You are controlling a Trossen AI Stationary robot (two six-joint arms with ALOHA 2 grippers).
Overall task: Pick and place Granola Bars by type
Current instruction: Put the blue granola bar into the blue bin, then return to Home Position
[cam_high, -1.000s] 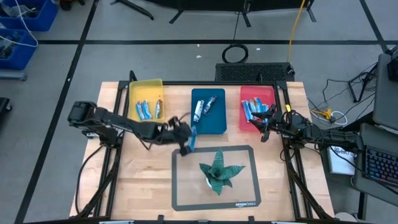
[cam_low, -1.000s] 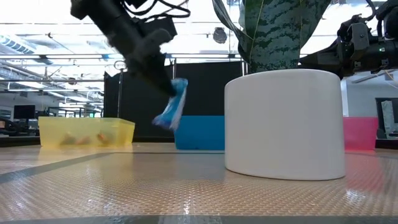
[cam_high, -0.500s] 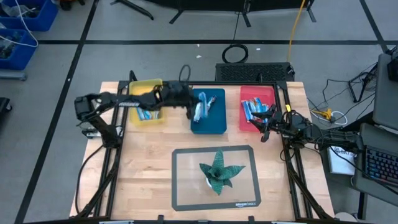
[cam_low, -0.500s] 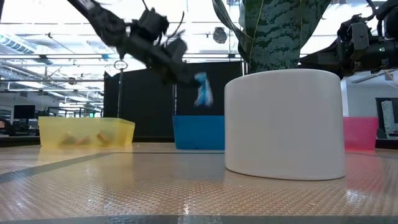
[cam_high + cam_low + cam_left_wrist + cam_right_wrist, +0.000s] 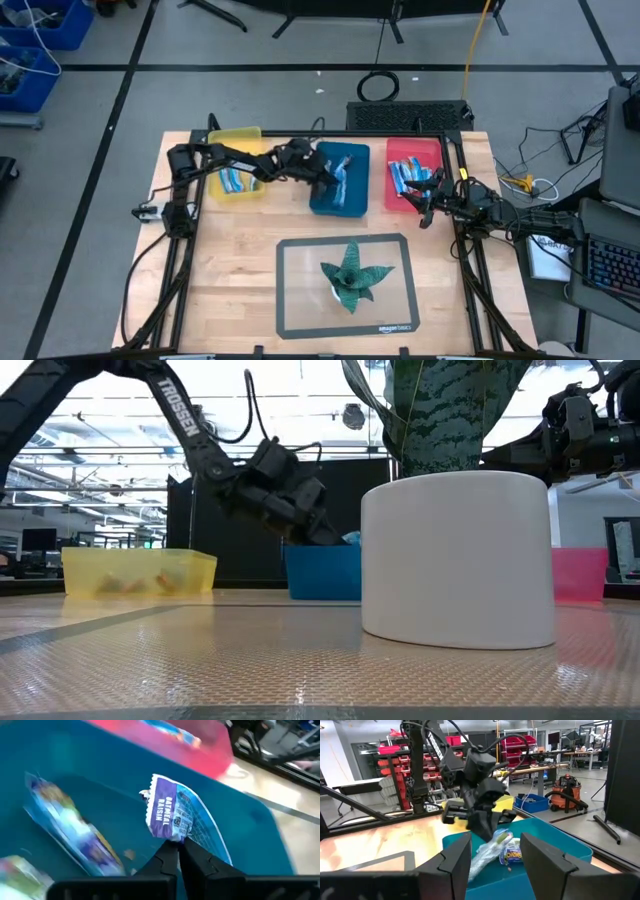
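A: Our big left arm has swung a long way. A moment ago we were holding the blue granola bar up over the mat by the plant; now our left gripper is down inside the blue tray.

B: So the bar has reached its home?

A: We think so. Other blue bars lie in that tray, so it looks like the right kind.

B: Are we holding it tight?

A: Our two fingers are pinched on the bar's near end. The rest of it sticks out straight ahead of the fingertips and leans on the tray floor. One more blue bar lies just off to one side of our fingers.

B: And our other arm?

A: Our right gripper waits with its fingers partly open and nothing in them, beside the red tray. The blue tray sits ahead of it.

B: What is left for us?

A: We guess we only need to let go and lift away.
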